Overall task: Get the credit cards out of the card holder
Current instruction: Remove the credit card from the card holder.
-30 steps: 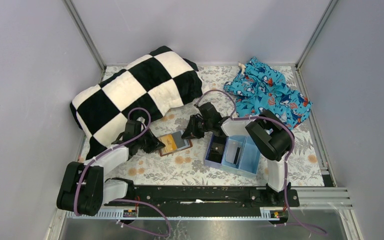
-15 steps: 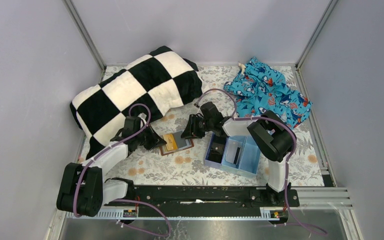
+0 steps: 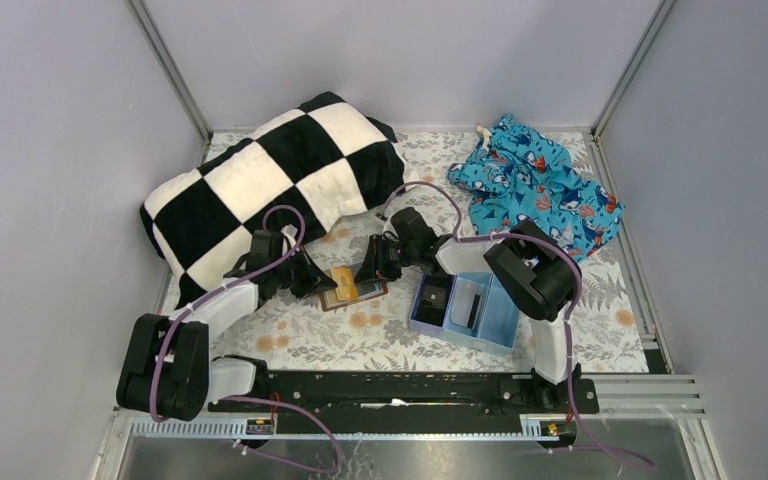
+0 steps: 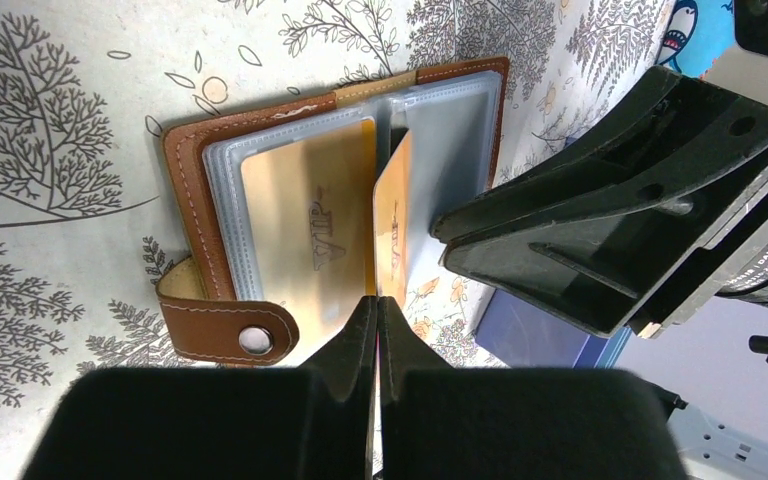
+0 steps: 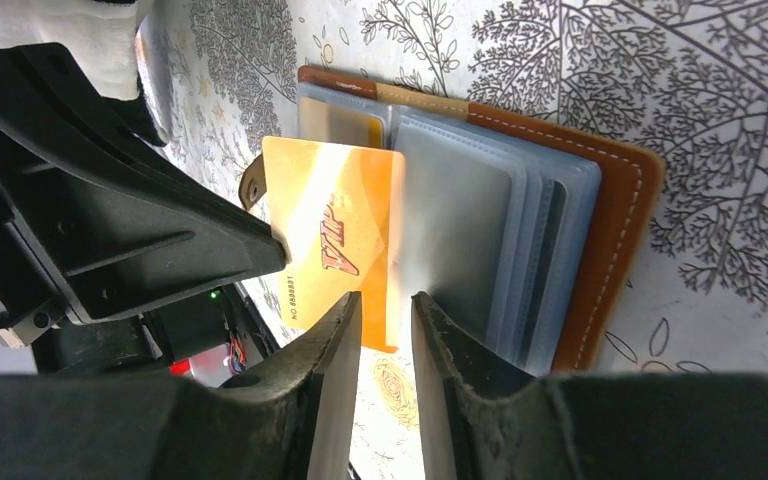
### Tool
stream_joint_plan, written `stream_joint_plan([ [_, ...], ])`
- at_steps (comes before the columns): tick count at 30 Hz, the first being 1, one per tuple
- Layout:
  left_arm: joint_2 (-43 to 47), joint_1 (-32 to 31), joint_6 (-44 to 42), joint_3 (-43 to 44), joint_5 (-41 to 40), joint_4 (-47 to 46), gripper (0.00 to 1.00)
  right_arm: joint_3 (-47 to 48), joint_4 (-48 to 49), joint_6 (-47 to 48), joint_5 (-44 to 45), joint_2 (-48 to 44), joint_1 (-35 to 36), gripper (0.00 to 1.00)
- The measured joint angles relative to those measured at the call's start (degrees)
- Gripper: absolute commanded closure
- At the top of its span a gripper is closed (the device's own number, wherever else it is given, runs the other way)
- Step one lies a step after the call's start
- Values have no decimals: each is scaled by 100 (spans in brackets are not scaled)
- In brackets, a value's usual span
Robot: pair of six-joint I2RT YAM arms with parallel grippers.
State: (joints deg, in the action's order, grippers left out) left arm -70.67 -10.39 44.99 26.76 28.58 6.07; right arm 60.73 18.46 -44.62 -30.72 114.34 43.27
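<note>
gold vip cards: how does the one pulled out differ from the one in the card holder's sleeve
Pose: the loose card stands on edge over the fold of the card holder; the sleeved card lies flat in it.
Cover: the loose card is bare; the sleeved card sits under clear plastic.
Grip: the left gripper is shut on the loose card's edge; nothing touches the sleeved card.
Both are orange-gold with VIP lettering.

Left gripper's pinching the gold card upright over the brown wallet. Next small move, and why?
Probably open the left gripper a little, at the brown leather card holder, to let go of the card. It is shut on the orange-gold VIP card, which stands on edge at the spine, its far end close against the clear sleeves. The right gripper is open beside it.
</note>
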Motion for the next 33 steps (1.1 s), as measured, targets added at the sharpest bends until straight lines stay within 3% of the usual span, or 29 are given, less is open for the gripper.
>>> stream_joint_plan([
  [7, -170, 17, 9, 0, 175, -190, 100, 208, 2, -17, -59, 210, 39, 71],
  [14, -470, 37, 61, -2, 365, -446, 80, 227, 11, -24, -76, 247, 44, 71],
  [18, -599, 26, 157, -2, 505, -645, 76, 243, 28, -48, -151, 284, 52, 71],
  [20, -632, 26, 197, -2, 555, -723, 79, 243, 28, -52, -155, 286, 52, 71],
  [23, -645, 11, 243, -2, 597, -798, 100, 243, 28, -66, -166, 289, 52, 71],
  [30, -625, -4, 118, 122, 498, -431, 100, 243, 24, -70, -188, 286, 55, 65],
  [33, -409, -7, -129, 435, 229, 363, 100, 245, -42, -59, -195, 221, 50, 53],
])
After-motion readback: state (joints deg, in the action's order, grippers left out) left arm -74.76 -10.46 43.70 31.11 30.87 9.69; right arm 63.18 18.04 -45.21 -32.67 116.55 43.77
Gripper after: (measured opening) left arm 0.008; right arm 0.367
